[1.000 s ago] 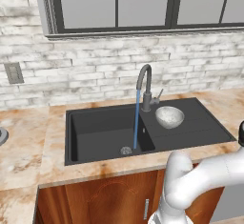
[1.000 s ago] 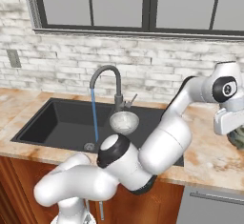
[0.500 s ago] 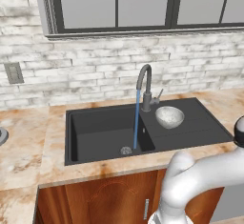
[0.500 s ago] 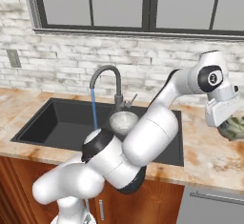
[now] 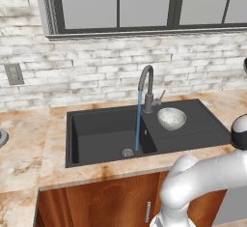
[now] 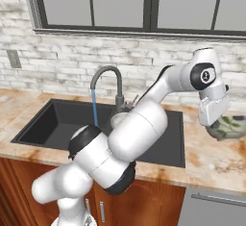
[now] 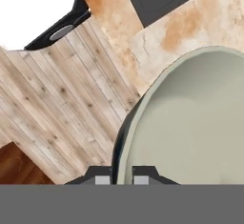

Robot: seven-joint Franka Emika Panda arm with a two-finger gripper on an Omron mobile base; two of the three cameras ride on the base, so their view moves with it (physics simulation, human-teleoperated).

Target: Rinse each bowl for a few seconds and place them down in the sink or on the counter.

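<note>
Gripper [image 7: 123, 174] clamped on rim of bowl [image 6: 229, 127] over counter [image 6: 211, 160]; second bowl [image 5: 171, 118] resting on drainboard; tap [image 5: 146, 87] running.

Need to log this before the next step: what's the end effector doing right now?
End effector: shut on the rim of a bowl, held over the counter right of the sink.

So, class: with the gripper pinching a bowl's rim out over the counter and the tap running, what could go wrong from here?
1. The gripper holds the lifted bowl by one thin rim edge; it could slip during the swing.
2. On the way to the stream, it might strike the tap.
3. Set down carelessly, it may hit the bowl on the drainboard.
</note>
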